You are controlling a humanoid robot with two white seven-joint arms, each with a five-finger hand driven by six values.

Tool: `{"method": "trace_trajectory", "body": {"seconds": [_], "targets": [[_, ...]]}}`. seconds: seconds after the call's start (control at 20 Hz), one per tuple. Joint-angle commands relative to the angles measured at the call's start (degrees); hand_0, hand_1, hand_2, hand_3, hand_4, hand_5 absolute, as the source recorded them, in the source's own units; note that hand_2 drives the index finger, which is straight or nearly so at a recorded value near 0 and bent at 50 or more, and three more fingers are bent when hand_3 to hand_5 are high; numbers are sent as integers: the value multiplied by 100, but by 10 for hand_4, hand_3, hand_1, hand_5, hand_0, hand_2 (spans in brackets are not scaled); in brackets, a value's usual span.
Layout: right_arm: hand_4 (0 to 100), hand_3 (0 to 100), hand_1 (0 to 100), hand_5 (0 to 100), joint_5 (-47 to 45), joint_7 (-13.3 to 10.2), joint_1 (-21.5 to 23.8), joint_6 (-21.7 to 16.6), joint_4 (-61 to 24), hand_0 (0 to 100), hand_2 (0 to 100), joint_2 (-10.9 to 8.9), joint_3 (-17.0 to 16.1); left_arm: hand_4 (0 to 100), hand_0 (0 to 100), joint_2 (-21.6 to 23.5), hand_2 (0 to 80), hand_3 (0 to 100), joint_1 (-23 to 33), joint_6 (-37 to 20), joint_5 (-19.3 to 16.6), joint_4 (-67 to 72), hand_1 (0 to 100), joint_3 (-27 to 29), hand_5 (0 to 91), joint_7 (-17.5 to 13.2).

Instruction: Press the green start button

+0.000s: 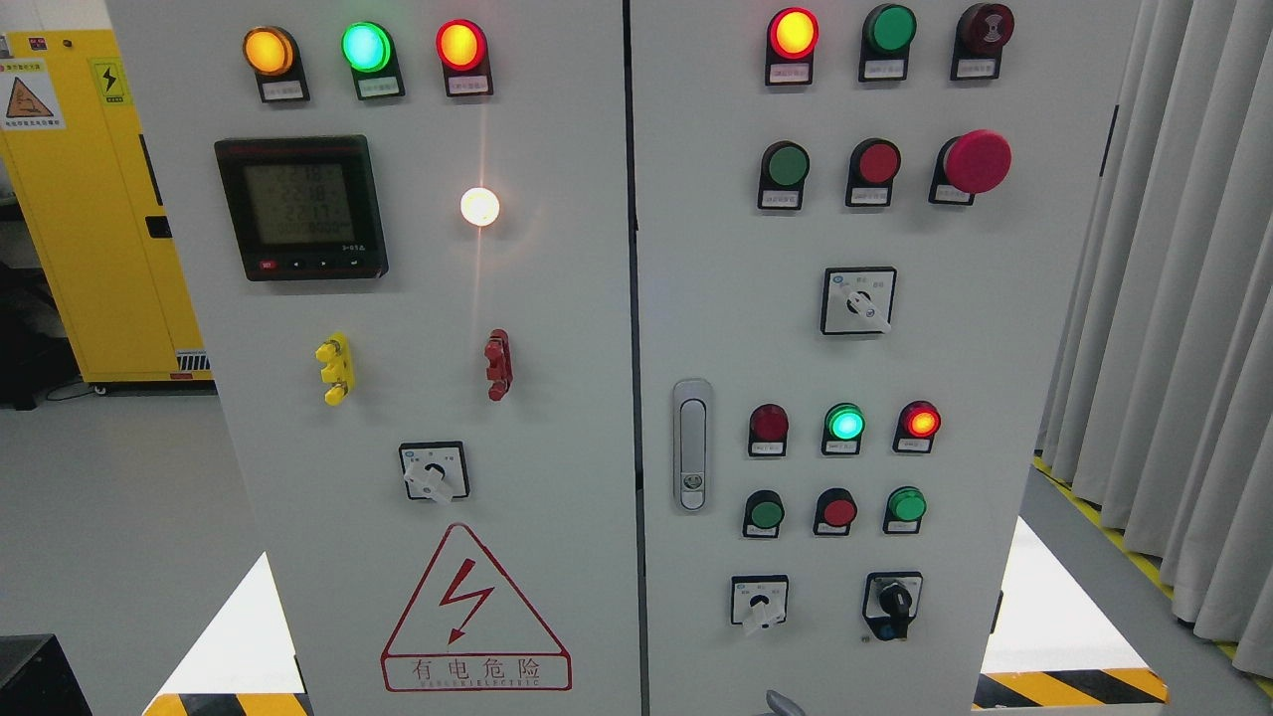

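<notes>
A grey control cabinet (pixel 557 298) fills the view. Its right door carries a green push button (pixel 788 165) in the upper row, beside a red button (pixel 878 161) and a red mushroom stop button (pixel 978 160). Lower down are two more green buttons (pixel 766 513) (pixel 906 504) with a red button (pixel 839 512) between them. The labels are too small to read. A small grey tip (pixel 783 704) shows at the bottom edge right of the middle, perhaps part of my right hand. It is far below all the buttons. No left hand shows.
Lit lamps run along the top (pixel 366 47) and mid right (pixel 845 423). A meter (pixel 301 207), rotary switches (pixel 857 301) and a door latch (pixel 692 444) are on the panel. A yellow cabinet (pixel 90 199) stands at the left and curtains (pixel 1174 298) at the right.
</notes>
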Motion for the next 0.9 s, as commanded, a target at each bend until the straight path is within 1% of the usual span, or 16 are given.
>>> {"method": "trace_trajectory", "body": {"seconds": [0.0,0.05,0.1,0.15,0.25,0.3,0.4,0.45,0.55,0.65,0.7,0.75,0.85], "targets": [[712,667,794,773,1097,-128,-209,5,-30,405,0,5,-595,0,120,0,0,0,0,1,2,0,556,1,0,-4],[722,694,801,800,1203,-128,-270,14,-30,403,0,5,-682,0,120,0,0,0,0,1,2,0,556,1,0,-4],[730,720,806,832,1308,-128,-358,14,-30,442,0,5,-718,0,120,0,0,0,0,1,2,0,556,1,0,-4],[737,730,812,840,1396,-128,-428,22,-30,465,0,14,-727,0,120,0,0,0,0,1,2,0,556,1,0,-4],[752,748,817,855,1563,-128,-569,84,-47,476,0,14,-727,0,120,0,0,0,0,1,2,0,556,1,0,-4],[772,772,827,884,1677,-128,-657,93,-48,483,0,14,-727,0,120,0,0,0,0,1,2,8,556,1,0,-4],[780,782,836,894,1941,-128,-789,119,-74,515,0,14,-727,0,120,0,0,0,0,1,2,0,556,1,0,-4],[788,794,854,914,2072,-128,-850,154,-100,550,0,14,-736,0,120,0,0,0,0,1,-6,0,556,1,0,-4],[790,798,861,919,2231,-128,-956,321,-109,560,0,14,-754,0,120,0,0,0,0,1,2,0,556,1,0,-4],[795,809,883,930,2424,-137,-1061,356,-109,573,0,14,-762,0,120,0,0,0,0,1,2,0,556,1,0,5],[800,812,899,936,2538,-172,-1097,357,-109,600,0,14,-762,0,120,0,0,0,0,1,2,0,556,1,0,5],[800,812,903,937,2670,-224,-1158,365,-109,604,0,14,-771,0,120,0,0,0,0,1,2,0,556,1,0,-4],[802,812,912,938,2890,-312,-1263,531,-109,603,0,14,-754,0,120,0,0,0,0,1,2,8,556,1,0,-4]]}}
